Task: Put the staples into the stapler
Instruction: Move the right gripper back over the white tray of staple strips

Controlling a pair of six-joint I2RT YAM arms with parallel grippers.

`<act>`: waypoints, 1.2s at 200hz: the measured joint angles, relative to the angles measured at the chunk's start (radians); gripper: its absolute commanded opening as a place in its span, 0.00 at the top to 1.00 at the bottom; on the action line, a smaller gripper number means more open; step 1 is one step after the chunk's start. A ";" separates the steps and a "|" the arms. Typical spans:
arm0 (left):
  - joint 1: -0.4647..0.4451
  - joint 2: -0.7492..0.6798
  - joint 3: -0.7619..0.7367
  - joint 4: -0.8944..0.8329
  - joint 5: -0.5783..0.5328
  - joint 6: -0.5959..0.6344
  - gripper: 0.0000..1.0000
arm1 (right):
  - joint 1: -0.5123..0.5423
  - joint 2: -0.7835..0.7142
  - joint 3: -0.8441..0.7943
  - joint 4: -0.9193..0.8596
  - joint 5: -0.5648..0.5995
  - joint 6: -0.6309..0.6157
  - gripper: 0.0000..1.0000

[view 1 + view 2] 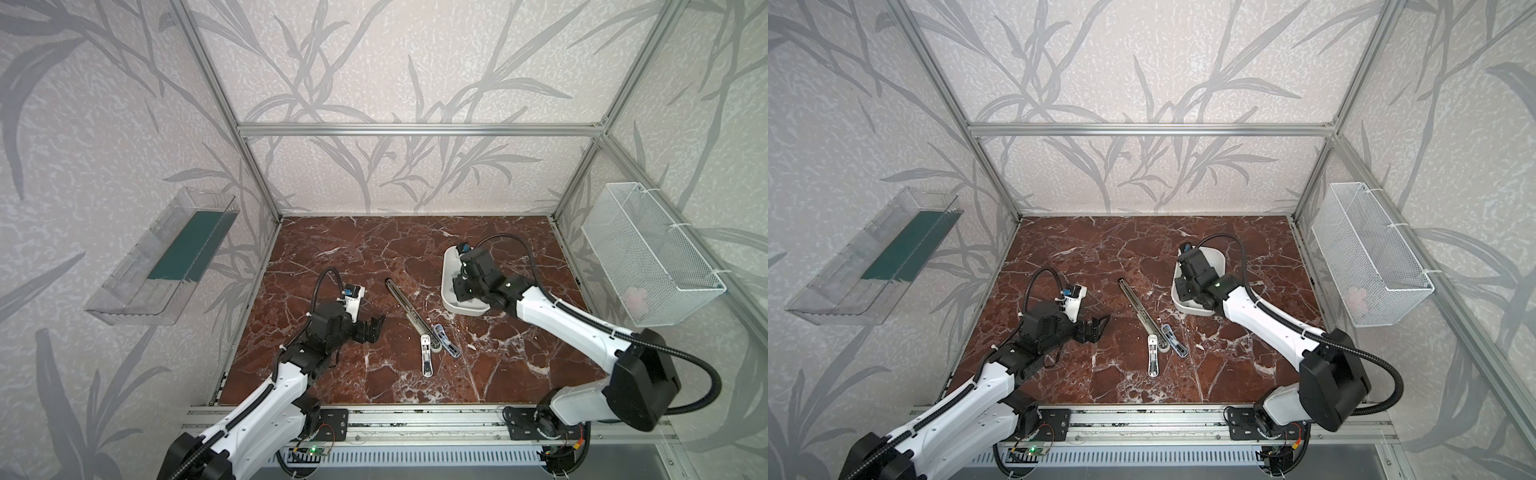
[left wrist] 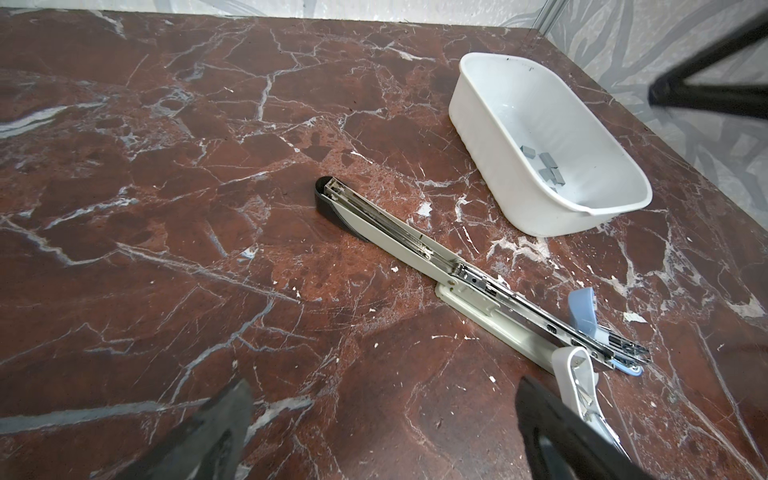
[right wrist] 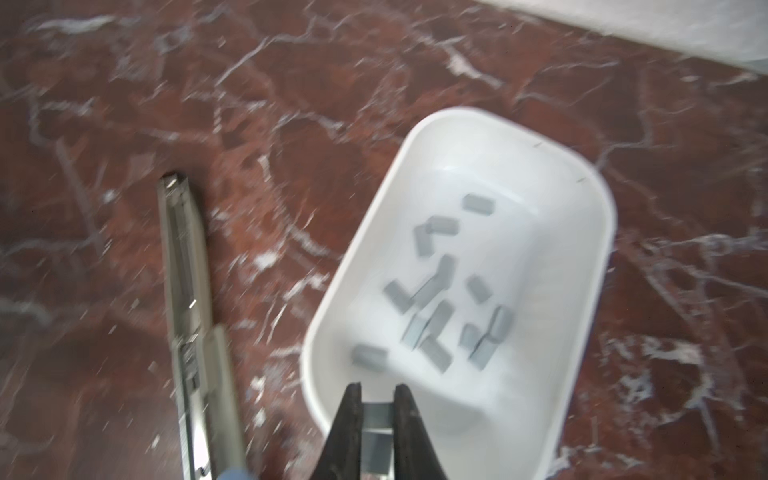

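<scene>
A long stapler (image 1: pixel 405 305) (image 2: pixel 395 232) lies opened out flat in the middle of the marble table, its metal channel facing up. Right of it stands a white tub (image 1: pixel 451 305) (image 3: pixel 457 114) with several short grey staples (image 3: pixel 436 320) (image 2: pixel 548 166) loose on its floor. My right gripper (image 3: pixel 377 390) hangs over the tub's near end, shut on one grey strip of staples (image 3: pixel 377 419) held between its fingers. My left gripper (image 1: pixel 372 328) (image 2: pixel 384 395) is wide open with nothing in it, low over bare table left of the stapler.
A small white stapler (image 1: pixel 427 361) and a blue-grey one (image 1: pixel 448 347) lie opened at the long stapler's near end, close to my left gripper's finger in the left wrist view. A clear bin (image 1: pixel 166 257) hangs on the left wall, a wire basket (image 1: pixel 648 253) on the right wall.
</scene>
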 measured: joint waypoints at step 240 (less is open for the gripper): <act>0.006 0.128 0.024 0.023 0.008 0.006 0.01 | -0.229 0.623 0.478 -0.221 -0.039 0.027 0.64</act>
